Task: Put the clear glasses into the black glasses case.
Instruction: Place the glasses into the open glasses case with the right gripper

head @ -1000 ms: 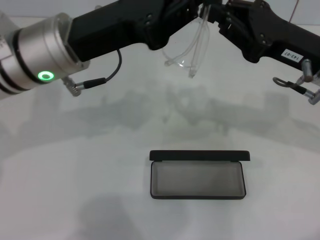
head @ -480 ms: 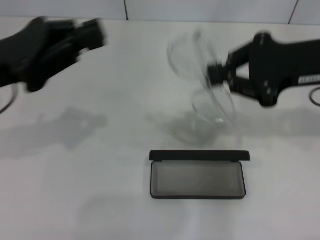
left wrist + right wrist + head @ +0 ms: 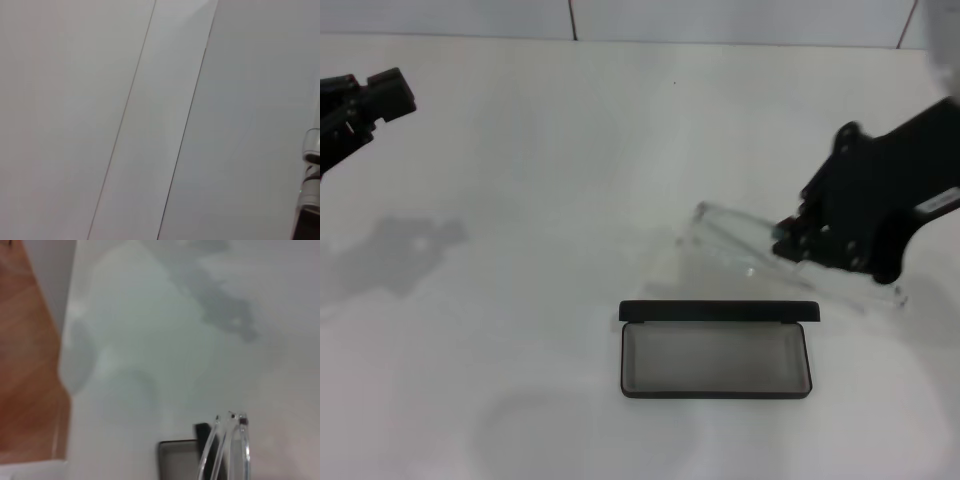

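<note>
The glasses (image 3: 750, 250) hang well above the table just behind the open case (image 3: 716, 352), pinched, as far as I can tell, in the closed right gripper (image 3: 790, 243). This is the carry-over; next they need lowering flat into the tray. The left gripper (image 3: 380, 98) idles far off, nearly closed.

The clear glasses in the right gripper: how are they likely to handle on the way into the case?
The clear glasses look thin and light, so probably fragile. Their long arms jut out from the right gripper and may flex or snag the upright lid of the open black case. Smooth plastic might slip.
</note>
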Tool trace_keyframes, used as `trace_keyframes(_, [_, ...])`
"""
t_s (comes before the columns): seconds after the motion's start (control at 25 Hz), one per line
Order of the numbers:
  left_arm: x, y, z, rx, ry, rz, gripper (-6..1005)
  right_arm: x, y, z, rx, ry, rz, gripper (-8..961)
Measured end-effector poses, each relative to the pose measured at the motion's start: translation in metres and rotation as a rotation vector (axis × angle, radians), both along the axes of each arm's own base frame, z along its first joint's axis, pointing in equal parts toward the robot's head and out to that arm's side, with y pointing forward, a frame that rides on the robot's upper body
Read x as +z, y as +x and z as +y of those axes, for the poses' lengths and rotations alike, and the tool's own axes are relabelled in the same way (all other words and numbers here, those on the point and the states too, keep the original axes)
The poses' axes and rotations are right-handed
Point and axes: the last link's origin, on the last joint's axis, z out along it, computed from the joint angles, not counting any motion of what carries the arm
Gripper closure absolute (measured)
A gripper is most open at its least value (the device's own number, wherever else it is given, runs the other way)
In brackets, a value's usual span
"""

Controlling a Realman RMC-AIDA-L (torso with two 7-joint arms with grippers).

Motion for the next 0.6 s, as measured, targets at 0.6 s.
trace_keyframes(0.6, [0.000,-0.005,0.003,0.033,0.029,0.007,910,-0.079,-0.010,-0.018,0.112,-0.014,-0.305,902])
